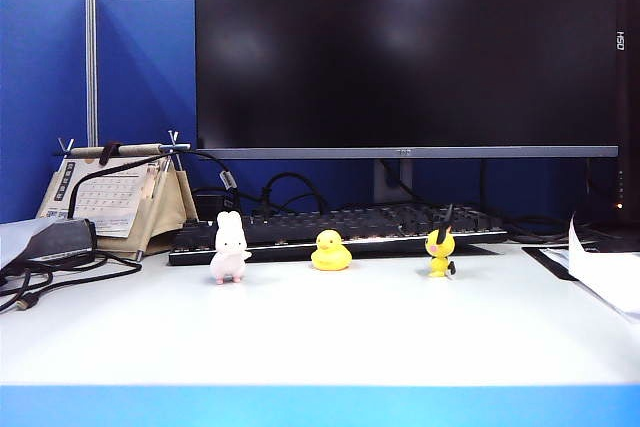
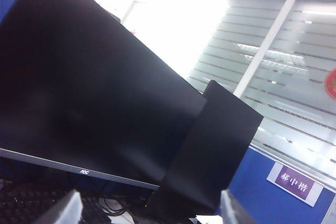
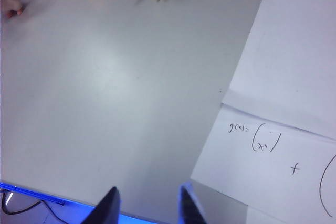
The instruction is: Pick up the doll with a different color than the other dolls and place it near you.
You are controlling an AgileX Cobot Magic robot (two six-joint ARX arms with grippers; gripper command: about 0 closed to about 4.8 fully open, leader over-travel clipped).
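Three small toys, a pale pink-white bunny doll (image 1: 230,248), a yellow rubber duck (image 1: 331,250) and a yellow black-eared figure (image 1: 440,252), are standing before a black keyboard (image 1: 340,229), while the left gripper (image 2: 147,211) and right gripper (image 3: 148,205), both partly cut off, are gaping open, holding nothing.

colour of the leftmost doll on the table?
Pale pink-white; the rabbit shows best in the exterior view.

left gripper (image 2: 149,211): we see its jaws apart, holding nothing, aimed upward.
right gripper (image 3: 148,205): our jaws apart, unladen, over the desk's near edge.
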